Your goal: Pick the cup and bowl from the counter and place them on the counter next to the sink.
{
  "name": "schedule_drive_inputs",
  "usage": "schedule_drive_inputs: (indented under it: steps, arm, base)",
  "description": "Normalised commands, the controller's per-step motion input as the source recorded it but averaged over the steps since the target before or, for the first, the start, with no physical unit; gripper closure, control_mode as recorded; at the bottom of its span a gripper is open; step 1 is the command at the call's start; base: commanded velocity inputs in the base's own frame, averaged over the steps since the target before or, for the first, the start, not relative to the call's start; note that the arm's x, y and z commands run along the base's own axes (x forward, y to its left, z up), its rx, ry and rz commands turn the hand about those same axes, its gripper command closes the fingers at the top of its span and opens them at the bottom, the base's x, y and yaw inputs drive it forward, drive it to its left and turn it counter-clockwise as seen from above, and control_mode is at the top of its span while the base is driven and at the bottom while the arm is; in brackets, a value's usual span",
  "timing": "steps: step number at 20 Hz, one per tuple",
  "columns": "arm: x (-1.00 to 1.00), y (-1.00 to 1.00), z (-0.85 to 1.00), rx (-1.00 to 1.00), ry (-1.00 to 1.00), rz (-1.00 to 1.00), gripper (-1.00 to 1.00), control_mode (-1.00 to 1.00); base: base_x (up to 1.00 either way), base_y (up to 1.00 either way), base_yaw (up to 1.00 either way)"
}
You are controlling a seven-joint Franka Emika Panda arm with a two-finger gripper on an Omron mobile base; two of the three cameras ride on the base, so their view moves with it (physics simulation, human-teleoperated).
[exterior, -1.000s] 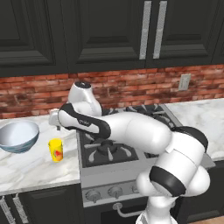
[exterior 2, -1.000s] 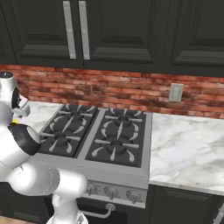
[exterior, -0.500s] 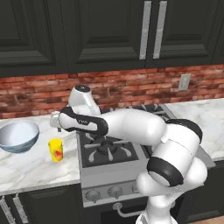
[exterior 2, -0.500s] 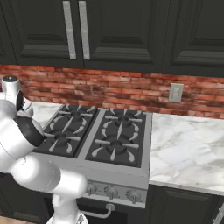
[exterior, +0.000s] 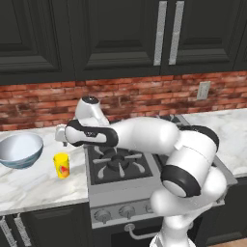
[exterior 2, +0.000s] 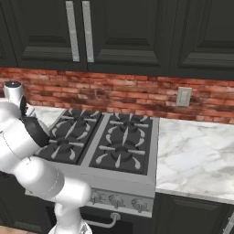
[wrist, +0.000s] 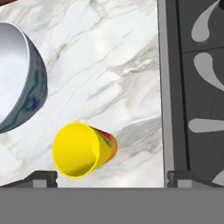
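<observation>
The yellow cup with a red mark stands upright on the white marble counter, just left of the stove. The wide bowl, white inside and blue-grey outside, sits to the cup's left, apart from it. My gripper hangs above the cup, pointing down. In the hand view the cup lies between the fingertips, nearer the left fingertip, and the gripper is open and holds nothing. The bowl is at the upper left there. The sink is out of view.
The black gas stove borders the counter right of the cup, and its edge runs close to my right fingertip. A brick wall and dark cabinets stand behind. More marble counter lies right of the stove.
The arm has leaned further forward and left, and the hand has sunk slightly over the cup. The jaws stay open; cup and bowl have not moved.
</observation>
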Motion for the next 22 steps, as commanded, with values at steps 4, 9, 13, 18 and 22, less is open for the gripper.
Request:
schedule_drive_inputs:
  steps: [4,9,13,18,22]
  arm:
    - [0.08,0.09,-0.05,0.0,0.0,0.0,-1.0,-1.0]
    - [0.04,0.14,-0.03,0.0,0.0,0.0,-1.0,-1.0]
    - [0.0,0.18,-0.04,0.0,0.0,0.0,-1.0,-1.0]
    - [0.0,0.12,-0.13,0.0,0.0,0.0,-1.0,-1.0]
    - [0.0,0.05,-0.16,0.0,0.0,0.0,-1.0,-1.0]
  base:
    - [0.0,0.0,0.0]
    - [0.0,0.0,0.0]
    - [0.0,0.0,0.0]
    - [0.0,0.0,0.0]
    - [0.0,0.0,0.0]
